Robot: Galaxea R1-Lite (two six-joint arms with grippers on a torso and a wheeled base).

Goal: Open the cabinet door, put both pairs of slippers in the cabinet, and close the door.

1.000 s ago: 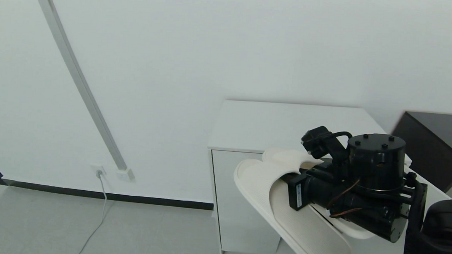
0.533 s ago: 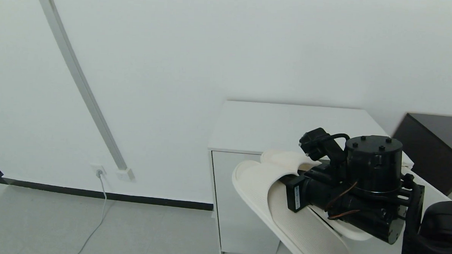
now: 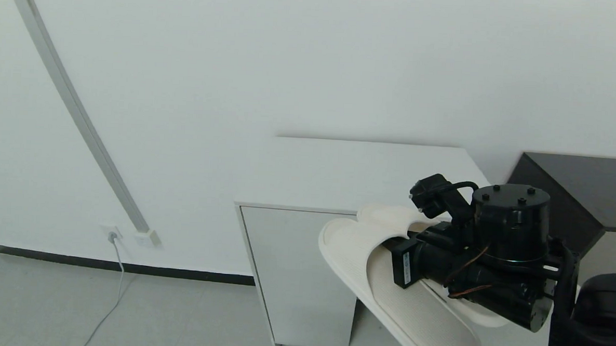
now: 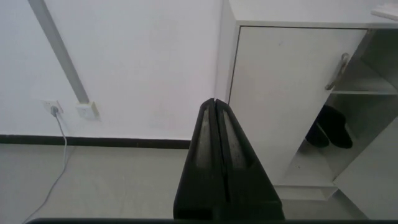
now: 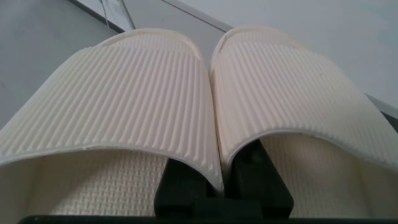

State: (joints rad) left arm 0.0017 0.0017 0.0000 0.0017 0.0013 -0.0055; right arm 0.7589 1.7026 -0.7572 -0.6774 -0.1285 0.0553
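Observation:
My right gripper (image 5: pixel 221 186) is shut on a pair of cream ribbed slippers (image 5: pixel 205 99), its black fingers (image 5: pixel 186 186) pushed in under the two straps. In the head view the cream slippers (image 3: pixel 382 270) hang tilted in front of the white cabinet (image 3: pixel 360 170), at its right part. My left gripper (image 4: pixel 214 155) is shut with nothing in it and points at the cabinet's closed left door (image 4: pixel 286 93), which has a metal handle (image 4: pixel 336 71). To the right of that door the cabinet stands open, with a dark pair of slippers (image 4: pixel 329 127) on a low shelf inside.
A dark table (image 3: pixel 577 190) stands right of the cabinet. On the white wall to the left run a slanted grey strip (image 3: pixel 72 105) and a socket (image 3: pixel 112 233) with a cable down to the grey floor (image 3: pixel 99 309).
The whole head view has shifted, so the cabinet now sits further left in the picture. The right arm still holds the cream slippers in the same pose.

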